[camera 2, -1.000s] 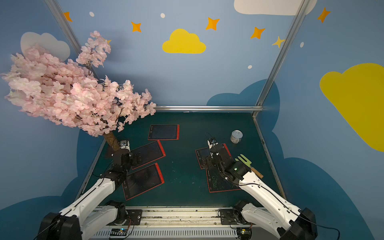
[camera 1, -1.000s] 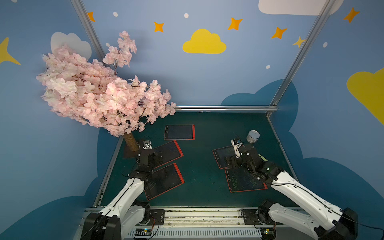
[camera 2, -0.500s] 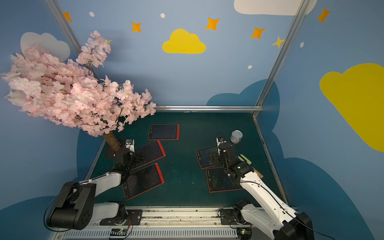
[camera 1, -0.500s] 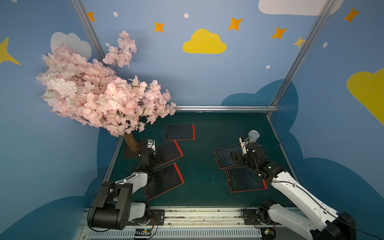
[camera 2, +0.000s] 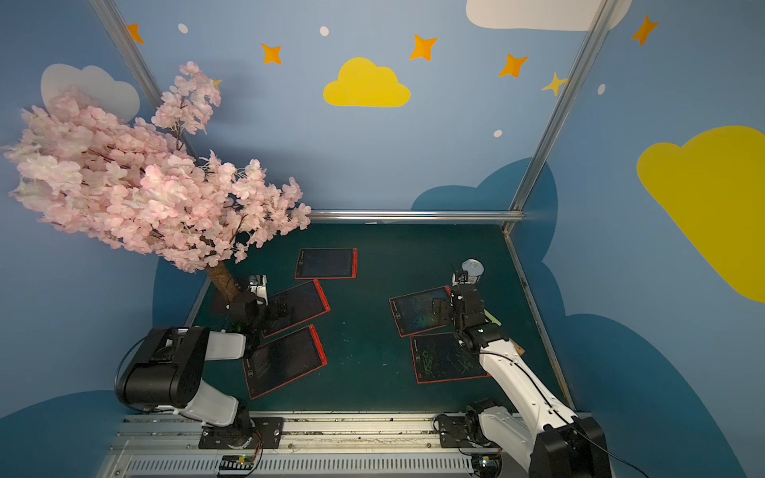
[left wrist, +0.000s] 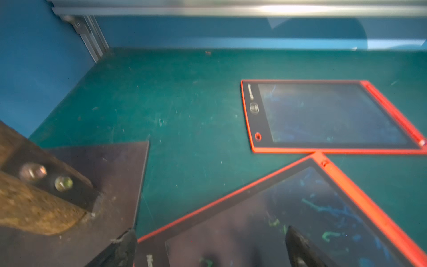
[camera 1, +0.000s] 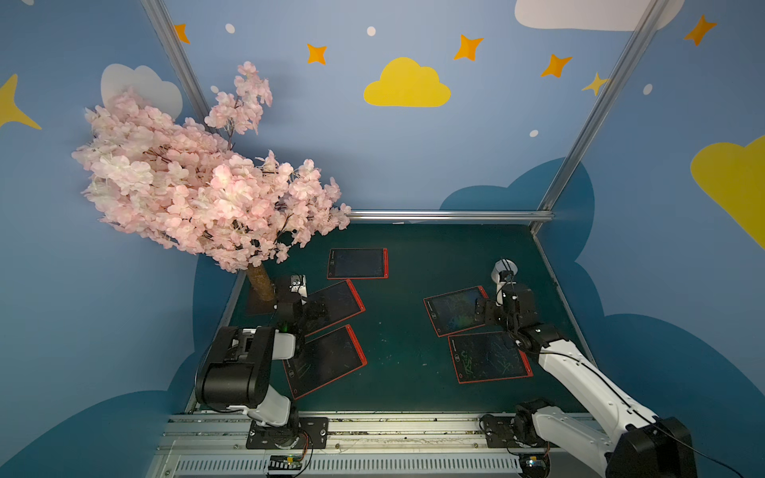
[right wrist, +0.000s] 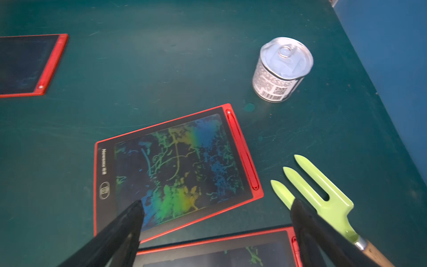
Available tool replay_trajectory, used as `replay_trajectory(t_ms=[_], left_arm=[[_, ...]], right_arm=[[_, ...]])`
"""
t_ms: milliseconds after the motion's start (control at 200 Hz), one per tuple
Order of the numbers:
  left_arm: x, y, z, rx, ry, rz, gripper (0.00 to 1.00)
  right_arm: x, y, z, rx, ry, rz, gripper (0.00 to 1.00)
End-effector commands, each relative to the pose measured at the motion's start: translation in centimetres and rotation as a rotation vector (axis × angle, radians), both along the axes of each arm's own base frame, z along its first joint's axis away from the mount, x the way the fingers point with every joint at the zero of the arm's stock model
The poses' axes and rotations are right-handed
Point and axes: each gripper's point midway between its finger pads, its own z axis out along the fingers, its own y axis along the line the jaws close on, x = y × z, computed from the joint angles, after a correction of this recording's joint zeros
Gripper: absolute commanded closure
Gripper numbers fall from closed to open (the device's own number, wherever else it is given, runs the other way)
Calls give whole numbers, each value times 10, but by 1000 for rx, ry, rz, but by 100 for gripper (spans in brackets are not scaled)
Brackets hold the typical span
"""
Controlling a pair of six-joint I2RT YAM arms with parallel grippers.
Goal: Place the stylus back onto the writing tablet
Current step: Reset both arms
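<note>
— On the green counter (camera 1: 405, 331), where is the stylus (right wrist: 243, 150)?

— Seated in the red side slot of the scribbled writing tablet (right wrist: 175, 166), by the look of the right wrist view. The right gripper (right wrist: 217, 203) hangs over that tablet, jaws spread wide, nothing between them.

— And the left gripper (left wrist: 210, 231)?

— Spread too and empty, above a second tablet (left wrist: 300, 219) beside the tree base (left wrist: 111, 185). A tin can (right wrist: 282, 69) stands upright and a green fork (right wrist: 323, 191) lies near the scribbled one, neither touching it.

Robot lab cell: painted walls (camera 1: 414, 165), aluminium frame (camera 1: 451, 215)
</note>
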Motion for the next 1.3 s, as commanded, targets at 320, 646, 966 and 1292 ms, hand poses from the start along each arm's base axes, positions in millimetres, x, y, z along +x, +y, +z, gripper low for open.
replay_trajectory(t_ms=[320, 646, 966, 1292], left_arm=[[8, -4, 15, -19, -40, -22, 1], [8, -4, 15, -19, -41, -21, 1], [8, -4, 15, -19, -41, -21, 1], [8, -4, 15, -19, -41, -21, 1]], right_arm=[[45, -46, -18, -73, -76, -127, 2], [58, -56, -30, -96, -137, -123, 2], [58, -80, -27, -18, -228, -199, 2], [78, -34, -51, -8, -209, 77, 2]])
